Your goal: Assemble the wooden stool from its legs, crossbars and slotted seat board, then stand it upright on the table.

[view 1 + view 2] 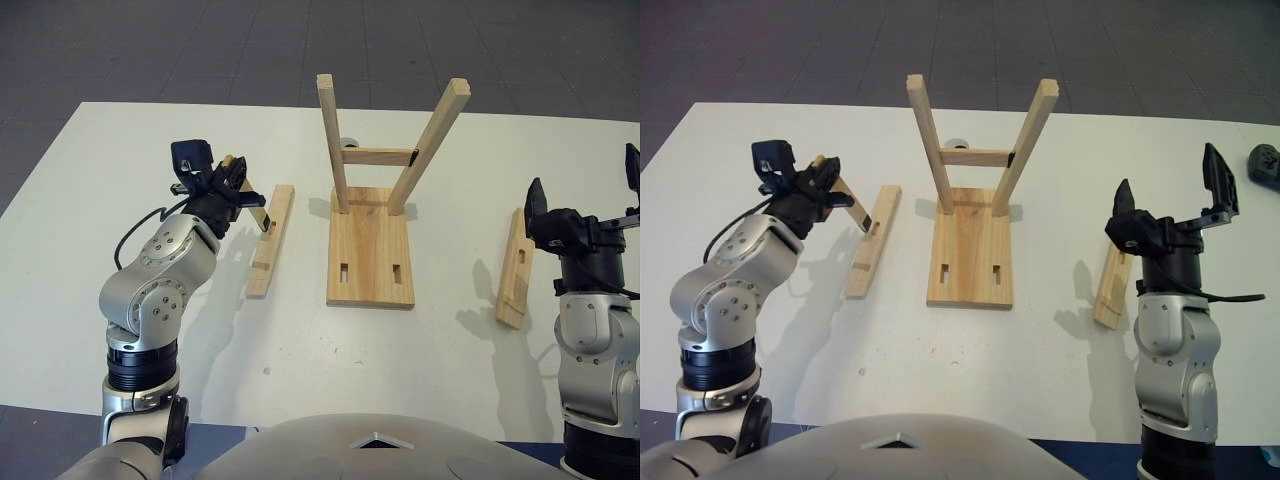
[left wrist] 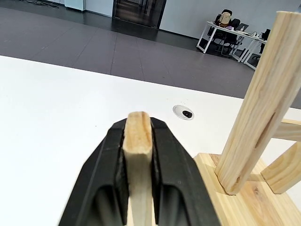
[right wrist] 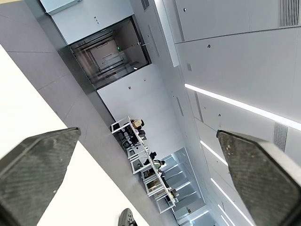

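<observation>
A white table (image 1: pixel 120 300) seen from above holds a partly built wooden stool; the slotted seat board (image 1: pixel 370 250) lies flat near the middle of the table, with two small empty slots at its near end; two legs stand in its far end, the left leg (image 1: pixel 331 140) nearly upright and the right leg (image 1: pixel 430 145) leaning outward, joined partway up by a short crossbar (image 1: pixel 378 156); a loose leg (image 1: pixel 272 240) lies flat on the table just left of the board, and another loose leg (image 1: pixel 515 268) lies flat well to the board's right; the left gripper (image 1: pixel 240 185) hovers over the table to the left of the first loose leg, its two black fingers (image 2: pixel 108 174) clamped on either side of a thin wooden bar (image 2: pixel 139 141); the bar slants down toward the upper part of that loose leg, and whether its dark tip touches the leg cannot be told; the right gripper (image 1: pixel 1170 185) is raised at the right side of the table, near the second loose leg, pointing upward with its fingers spread wide and nothing between them; a small round cable port (image 2: pixel 183 112) is set in the tabletop behind the standing legs; a small dark object (image 1: pixel 1265 160) sits at the far right edge of the table.
</observation>
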Controlling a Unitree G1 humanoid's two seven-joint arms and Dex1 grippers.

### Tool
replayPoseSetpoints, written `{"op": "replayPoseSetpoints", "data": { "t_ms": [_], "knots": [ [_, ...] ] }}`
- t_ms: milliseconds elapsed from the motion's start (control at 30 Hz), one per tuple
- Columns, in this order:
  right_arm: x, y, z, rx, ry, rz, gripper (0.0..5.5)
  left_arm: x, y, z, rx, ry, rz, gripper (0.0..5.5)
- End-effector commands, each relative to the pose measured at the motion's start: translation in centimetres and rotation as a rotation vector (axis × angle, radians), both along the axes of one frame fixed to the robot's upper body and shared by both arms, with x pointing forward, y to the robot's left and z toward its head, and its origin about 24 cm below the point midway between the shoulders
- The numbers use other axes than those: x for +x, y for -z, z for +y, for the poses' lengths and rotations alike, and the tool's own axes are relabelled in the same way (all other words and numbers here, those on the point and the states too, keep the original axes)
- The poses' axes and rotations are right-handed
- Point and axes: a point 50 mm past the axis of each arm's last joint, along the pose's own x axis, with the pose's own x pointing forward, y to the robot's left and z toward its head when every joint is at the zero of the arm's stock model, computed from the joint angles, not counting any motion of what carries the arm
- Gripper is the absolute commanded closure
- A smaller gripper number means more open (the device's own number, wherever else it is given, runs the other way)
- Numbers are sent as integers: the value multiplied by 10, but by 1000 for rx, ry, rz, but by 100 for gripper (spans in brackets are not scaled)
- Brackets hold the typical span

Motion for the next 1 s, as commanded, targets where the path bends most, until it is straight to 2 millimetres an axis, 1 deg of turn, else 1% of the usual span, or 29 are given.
{"op": "replayPoseSetpoints", "data": {
  "t_ms": [33,233,533,800,1000],
  "knots": [
    [1,0,1,13,-2,-3,10,6,1,-5,-22,14,-27,508],
    [1,2,2,21,-4,3,10,7,12,-10,-13,27,-12,508],
    [3,2,2,20,-13,6,10,6,16,2,38,6,-16,508],
    [5,1,3,21,-22,6,10,1,29,-5,13,6,17,508],
    [6,2,4,24,-27,11,10,4,24,-5,26,9,-11,508]
  ]
}}
